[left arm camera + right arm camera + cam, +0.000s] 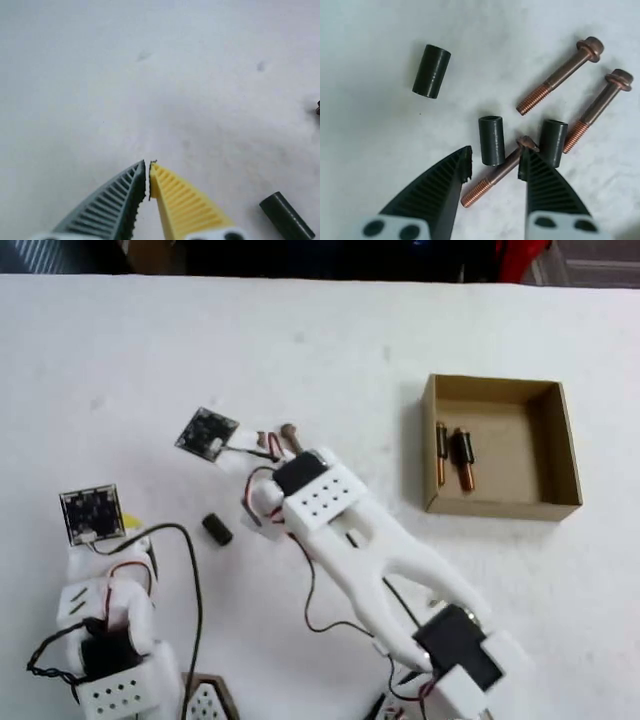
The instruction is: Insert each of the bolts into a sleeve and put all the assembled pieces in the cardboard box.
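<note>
right gripper (496, 159) apart, we straddle a bolt (495, 179) lying flat | its shaft slants across the gap, head beside one jaw | left gripper (148, 170) together, farther off

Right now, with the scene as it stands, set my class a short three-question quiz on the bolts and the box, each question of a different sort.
1. True or false: the left arm's tool is shut and empty.
2. How many loose copper-coloured threaded bolts lie by the right arm's tool, which is open? A two, B three, C five.
3. What does the brown cardboard box hold?
Key: 1 true; 2 B; 3 two assembled pieces.
</note>
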### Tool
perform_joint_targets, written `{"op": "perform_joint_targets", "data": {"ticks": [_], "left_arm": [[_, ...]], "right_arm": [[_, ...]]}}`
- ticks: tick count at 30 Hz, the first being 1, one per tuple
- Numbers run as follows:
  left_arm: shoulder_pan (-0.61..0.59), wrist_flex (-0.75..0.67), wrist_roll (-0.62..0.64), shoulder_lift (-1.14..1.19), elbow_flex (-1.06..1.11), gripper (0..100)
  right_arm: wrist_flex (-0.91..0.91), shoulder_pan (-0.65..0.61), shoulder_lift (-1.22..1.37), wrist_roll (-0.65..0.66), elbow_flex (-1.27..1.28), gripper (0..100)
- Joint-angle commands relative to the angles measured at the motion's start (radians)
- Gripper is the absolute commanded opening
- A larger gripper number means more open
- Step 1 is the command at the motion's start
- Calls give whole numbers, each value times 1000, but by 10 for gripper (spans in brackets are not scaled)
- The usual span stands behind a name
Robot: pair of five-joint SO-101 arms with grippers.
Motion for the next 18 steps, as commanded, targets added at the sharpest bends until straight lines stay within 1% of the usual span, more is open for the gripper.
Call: {"op": "perform_joint_targets", "data": {"ticks": [1,5,16,18], "left_arm": [[-7,-5,-9,-13,-40,54],[-8,-5,-9,-13,-40,54],[-8,-3,-9,-13,-38,54],[-8,-3,-9,-13,-38,54]], "right_arm": [[-18,-8,31,55,-51,144],[-62,-4,99,120,-46,144],[-70,13,153,121,-46,144],[-70,12,153,141,-46,144]]}}
